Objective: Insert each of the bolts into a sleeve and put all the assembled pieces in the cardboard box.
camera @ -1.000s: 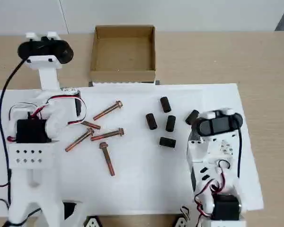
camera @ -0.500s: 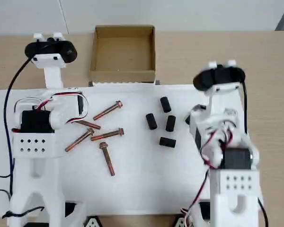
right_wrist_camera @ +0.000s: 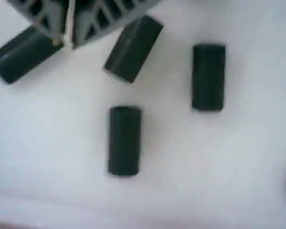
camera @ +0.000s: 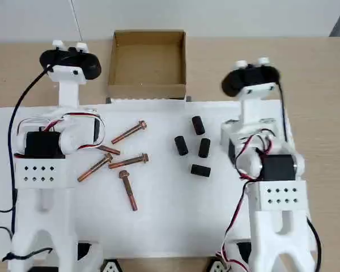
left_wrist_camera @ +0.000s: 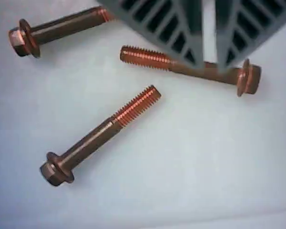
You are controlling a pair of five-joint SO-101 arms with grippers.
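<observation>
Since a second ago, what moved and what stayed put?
The right arm unfolded from the front toward the back, over the sleeves. The left arm drifted slightly toward the cardboard box. Nothing was grabbed; bolts, sleeves and box stayed put.

High view down over table (camera: 317,68); wrist views close above bolts (left_wrist_camera: 100,136), sleeves (right_wrist_camera: 124,140)

left arm (camera: 42,153) and right arm (camera: 269,170): side by side, each raised at the elbow and folded forward. left gripper (left_wrist_camera: 209,59): pointing down, jaws drawn together with a thin slit between them. right gripper (right_wrist_camera: 66,38): same pose, jaws closed to a hairline gap.
</observation>
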